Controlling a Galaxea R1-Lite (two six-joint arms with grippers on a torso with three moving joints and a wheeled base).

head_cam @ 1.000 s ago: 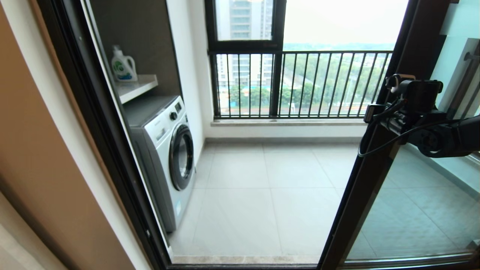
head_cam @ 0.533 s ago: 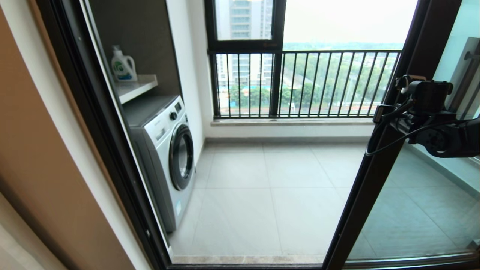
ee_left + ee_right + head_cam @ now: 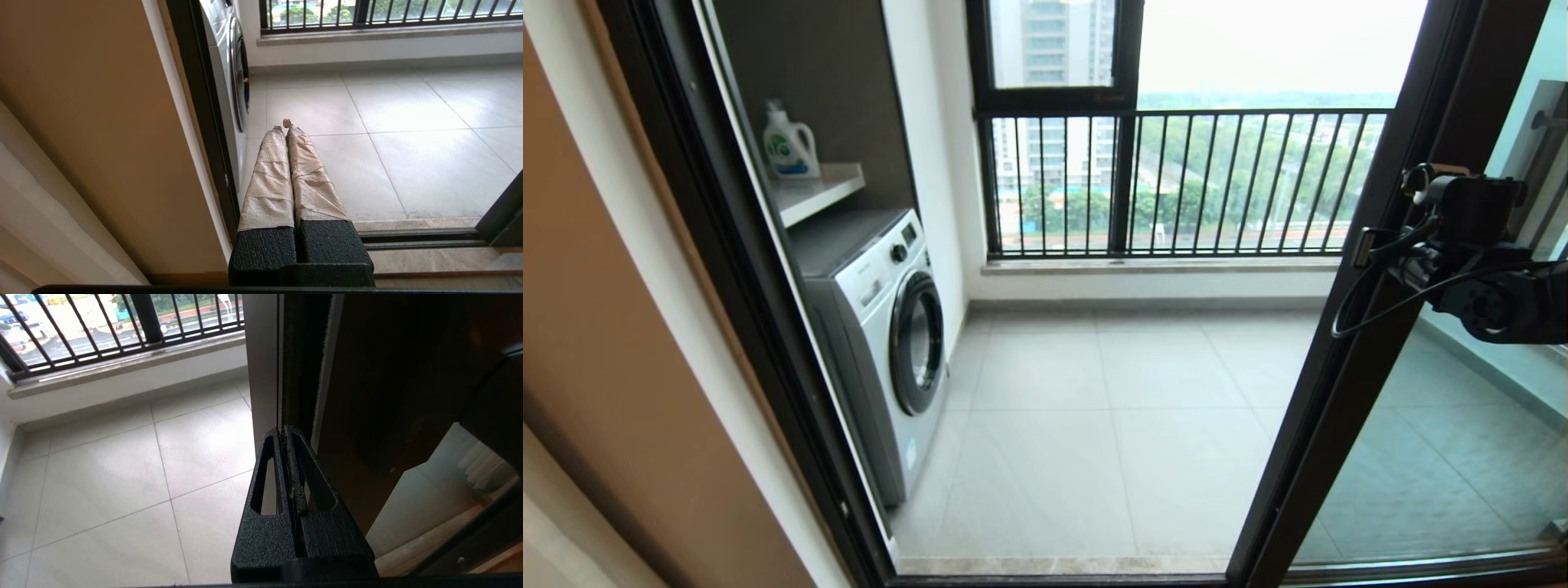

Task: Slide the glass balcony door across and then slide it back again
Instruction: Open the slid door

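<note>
Jaws together, right gripper (image 3: 286, 430) against the dark-framed glass balcony door (image 3: 1347, 376).

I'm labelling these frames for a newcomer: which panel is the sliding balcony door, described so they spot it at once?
Start from the washing machine on the left and cross the tiled opening to the right. The balcony door is the tall glass panel whose dark brown upright edges that opening, with the shut right claw against it, unlike the railed window behind.

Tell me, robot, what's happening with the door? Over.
Right tool shut, pressed at dark-framed glass balcony door's edge. Left tool shut, idle low. Doorway open, nothing blocking.
</note>
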